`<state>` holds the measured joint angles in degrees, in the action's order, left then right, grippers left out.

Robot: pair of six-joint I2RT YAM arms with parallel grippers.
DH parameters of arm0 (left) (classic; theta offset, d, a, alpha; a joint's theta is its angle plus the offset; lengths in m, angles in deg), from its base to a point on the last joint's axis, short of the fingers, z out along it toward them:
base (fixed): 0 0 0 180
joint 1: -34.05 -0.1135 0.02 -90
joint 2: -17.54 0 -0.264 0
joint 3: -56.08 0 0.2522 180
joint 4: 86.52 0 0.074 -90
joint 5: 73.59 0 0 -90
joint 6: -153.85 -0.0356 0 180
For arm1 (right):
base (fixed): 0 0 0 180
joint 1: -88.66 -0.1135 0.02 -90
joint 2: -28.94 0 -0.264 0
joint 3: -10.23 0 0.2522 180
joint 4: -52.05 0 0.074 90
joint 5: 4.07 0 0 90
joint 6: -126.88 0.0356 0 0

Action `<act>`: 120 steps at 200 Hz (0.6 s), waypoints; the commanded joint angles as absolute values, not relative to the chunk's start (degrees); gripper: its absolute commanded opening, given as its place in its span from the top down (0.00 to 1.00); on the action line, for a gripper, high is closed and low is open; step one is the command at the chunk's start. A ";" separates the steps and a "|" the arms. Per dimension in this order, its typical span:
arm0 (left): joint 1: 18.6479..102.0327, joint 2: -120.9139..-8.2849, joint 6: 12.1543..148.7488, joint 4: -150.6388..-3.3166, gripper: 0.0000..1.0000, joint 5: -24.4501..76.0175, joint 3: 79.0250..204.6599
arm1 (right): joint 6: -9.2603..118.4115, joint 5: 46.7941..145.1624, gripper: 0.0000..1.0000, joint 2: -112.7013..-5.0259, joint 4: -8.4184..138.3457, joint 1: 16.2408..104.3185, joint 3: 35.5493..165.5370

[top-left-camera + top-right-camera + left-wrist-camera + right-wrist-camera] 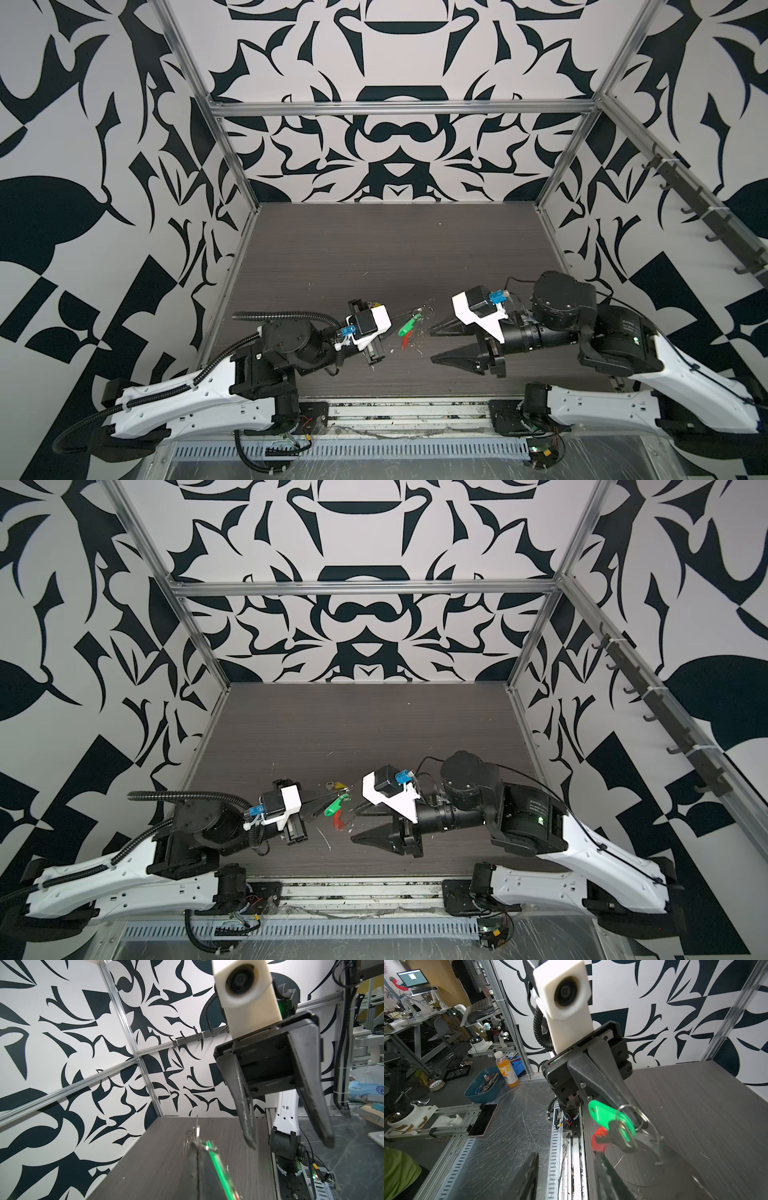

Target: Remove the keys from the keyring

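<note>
Over the dark wood-grain worktop (374,249) the left tool (640,1124) is clenched tight. Its black tips are pinched together where the rings of the bunch gather, so the keyring (598,1140), a thin silver wire loop with a red tubular plastic sleeve, hangs from it near the front middle of the worktop. The right wrist view gives the closest look. There the green-tagged key (609,1115), a small silvery metal key on an oblong green plastic tag, dangles from a small steel ring (631,1114) looped at those tips, with the red sleeve just beneath the tag. The wire itself is too fine to trace there, and I cannot tell whether wire or small ring sits between the pads. The left wrist view shows that green tag only edge-on, as a thin green line along its own finger. What it shows plainly is the right tool (291,1145), released, with its two black fingers partly open and nothing between them. In both top views the right tool faces the bunch from the right, near it. The yellow-tagged key (341,786), silvery metal with an oblong yellow plastic tag, shows clearly only in a top view, just beyond the left tool's tips. I cannot tell whether it rests on the worktop or hangs.
</note>
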<state>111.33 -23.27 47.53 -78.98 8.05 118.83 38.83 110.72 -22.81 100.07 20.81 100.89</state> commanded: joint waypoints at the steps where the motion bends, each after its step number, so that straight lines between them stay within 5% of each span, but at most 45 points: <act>1: 111.31 -21.57 48.16 -81.38 1.00 8.73 117.93 | 39.89 108.47 0.55 -21.25 95.76 20.57 99.61; 65: 111.32 -21.31 51.20 -75.00 1.00 10.17 119.32 | 39.54 90.61 0.57 -15.89 86.56 20.56 92.03; 120: 111.31 -21.89 54.63 -69.09 1.00 12.28 120.93 | 34.96 92.81 0.55 -21.66 90.77 20.55 96.12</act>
<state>111.33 -21.90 52.21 -72.42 10.43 118.44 37.89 92.89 -19.57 92.05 20.79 93.70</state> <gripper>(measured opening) 0.042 0.445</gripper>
